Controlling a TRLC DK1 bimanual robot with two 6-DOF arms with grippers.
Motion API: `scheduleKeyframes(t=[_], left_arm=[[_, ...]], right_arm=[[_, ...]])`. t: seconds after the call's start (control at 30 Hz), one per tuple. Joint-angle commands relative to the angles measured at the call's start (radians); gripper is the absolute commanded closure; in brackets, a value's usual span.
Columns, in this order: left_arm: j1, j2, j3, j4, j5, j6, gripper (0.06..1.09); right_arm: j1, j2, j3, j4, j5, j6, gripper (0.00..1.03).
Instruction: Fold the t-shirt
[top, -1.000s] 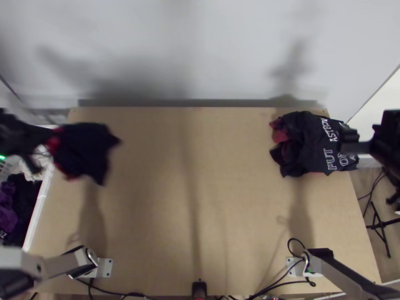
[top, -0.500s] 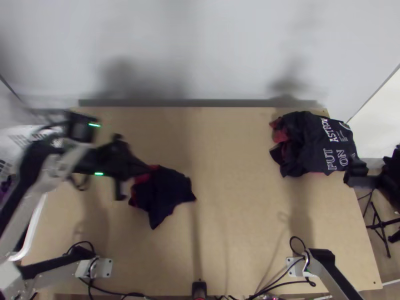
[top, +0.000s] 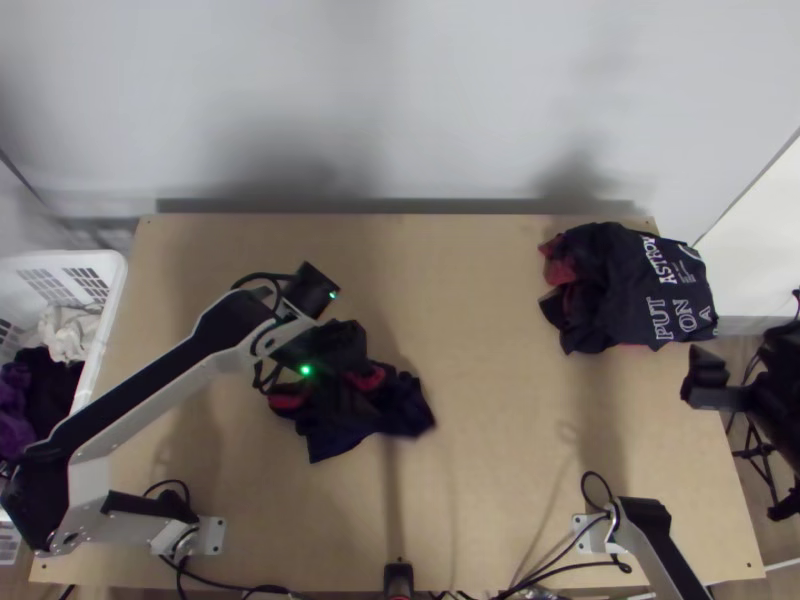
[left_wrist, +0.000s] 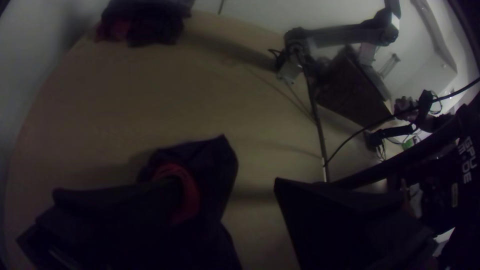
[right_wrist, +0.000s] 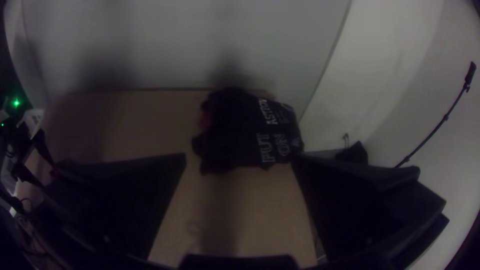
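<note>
Garments (top: 630, 300) on 1 table (top: 480, 480) number 2, left hand (top: 348, 385) wide, right hand (top: 712, 385) wide

Okay so the shirt (top: 405, 405) is on the table (top: 480, 440), a bit left of the middle, with the left arm (top: 170, 394) over it. The cloth pile (top: 600, 290) sits way over by the far right corner, right up at the edge. There's a basket (top: 116, 280) off the table's left side, with clothes (top: 15, 410) in it. The wall (top: 450, 100) is behind the table. Up front, the left mount (top: 211, 536) and right mount (top: 588, 534) are on the near edge, well apart, cables (top: 220, 582) running between them.
</note>
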Motion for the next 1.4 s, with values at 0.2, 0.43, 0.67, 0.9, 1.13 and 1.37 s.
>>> scheduleKeyframes(t=[0.2,0.43,0.67,0.9,1.13,1.37], left_arm=[[0.062,-0.085,0.103,-0.066,0.009,-0.104,0.1],[0.101,-0.15,0.11,-0.285,0.125,-0.105,0.1],[0.008,-0.061,0.008,-0.365,0.009,0.021,0.1],[0.258,-0.082,-0.029,-0.31,-0.128,0.11,0.1],[0.473,-0.205,-0.189,-0.149,-0.272,0.14,0.11],[0.511,-0.295,-0.308,-0.081,-0.301,0.142,0.11]], right_arm=[[0.105,-0.014,-0.122,-0.025,-0.053,0.002,0.05],[0.243,0.069,-0.155,-0.002,-0.072,0.009,0.04],[0.354,0.163,-0.149,0.033,-0.07,-0.009,0.04],[0.429,0.183,-0.184,0.077,-0.073,-0.003,0.04],[0.618,0.267,-0.234,0.113,-0.142,-0.001,0.04],[0.857,0.508,-0.143,0.117,-0.145,-0.032,0.04]])
